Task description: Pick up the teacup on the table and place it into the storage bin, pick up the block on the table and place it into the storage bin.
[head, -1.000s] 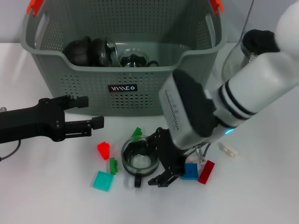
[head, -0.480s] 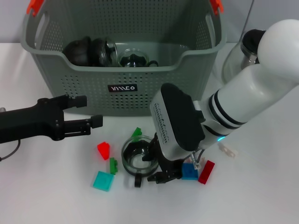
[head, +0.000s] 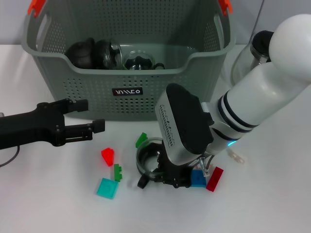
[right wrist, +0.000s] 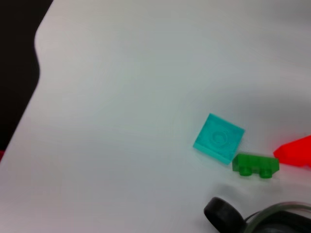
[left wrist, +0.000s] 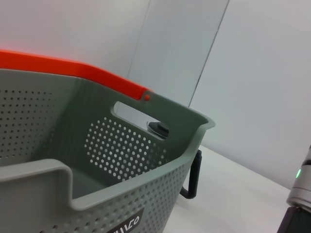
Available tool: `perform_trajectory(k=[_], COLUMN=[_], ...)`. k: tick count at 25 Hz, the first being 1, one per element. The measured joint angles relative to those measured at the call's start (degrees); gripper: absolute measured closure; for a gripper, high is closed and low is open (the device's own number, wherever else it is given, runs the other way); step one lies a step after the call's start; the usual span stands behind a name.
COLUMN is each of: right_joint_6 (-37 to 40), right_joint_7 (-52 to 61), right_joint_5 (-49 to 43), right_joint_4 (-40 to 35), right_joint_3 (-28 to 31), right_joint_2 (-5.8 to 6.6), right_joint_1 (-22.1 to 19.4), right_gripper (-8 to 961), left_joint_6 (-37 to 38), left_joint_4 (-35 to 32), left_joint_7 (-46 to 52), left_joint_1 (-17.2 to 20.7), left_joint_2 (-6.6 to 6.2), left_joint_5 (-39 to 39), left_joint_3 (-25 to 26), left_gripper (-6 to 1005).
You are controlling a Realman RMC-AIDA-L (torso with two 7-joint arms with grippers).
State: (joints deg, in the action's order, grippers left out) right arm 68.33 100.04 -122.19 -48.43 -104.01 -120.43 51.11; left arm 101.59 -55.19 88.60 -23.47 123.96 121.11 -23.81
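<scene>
The right tool (head: 163, 177) has come lower over the glass teacup (head: 149, 160) on the white desk (head: 58, 204), and the bulky wrist now covers more of the cup than half a second ago; the cup itself has slid slightly toward the robot's right and its black handle (head: 142, 182) has swung away from the tool. The tool's dark fingers sit at the cup's rim, but whether they are clamped on it cannot be told. The cup stands on the desk in front of the storage bin (head: 121, 92), which holds dark and glass items. The scattered blocks lie as before: a red block (head: 108, 156), a small green block (head: 117, 172) and a teal flat block (head: 106, 188) to the cup's left, another green block (head: 141, 140) behind it, a blue block (head: 198, 178) and a dark red block (head: 214, 178) to its right. The left tool (head: 92, 116) hovers near the bin's front wall, its fingers apart, shifted barely leftward.
</scene>
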Motion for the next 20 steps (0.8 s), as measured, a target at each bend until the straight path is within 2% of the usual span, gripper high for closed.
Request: perform_trajectory(k=[6,11,14,16,20], right_joint_6=[2.5,8.2,14.2,19.0,31.0], right_joint_7=[1.7,3.0,5.2,7.2,11.3], right_joint_5=[-0.5,-2.6,-4.9,-5.6,-2.0], right_joint_4=[-1.6,-4.7,-9.6,-13.6,-22.2], right_joint_3=[0.9,5.7,9.9,13.2,23.5], right_joint_2=[0.17,0.31,0.29,0.29,0.22], right_joint_1=[-0.4,-1.3,-2.9,-3.7,-3.7], right_gripper=[886,896,896,896,895], left_joint_6=[0.3,0.5,0.1,0.0,0.0], left_joint_4=[0.0,-0.3,-0.6,-0.6,-0.5], left_joint_7=[-0.3,-1.1,-2.1,-3.4,-5.5], left_joint_1=[0.5,1.3,2.2,2.8,4.1], left_joint_2=[-0.48,-0.66,-0.70,-0.61,-0.27], left_joint_5=[0.0,0.5,1.1,1.6,2.0], left_joint_3=[0.9,2.4,2.7,3.4,4.6], left_gripper=[116,116,116,116,116])
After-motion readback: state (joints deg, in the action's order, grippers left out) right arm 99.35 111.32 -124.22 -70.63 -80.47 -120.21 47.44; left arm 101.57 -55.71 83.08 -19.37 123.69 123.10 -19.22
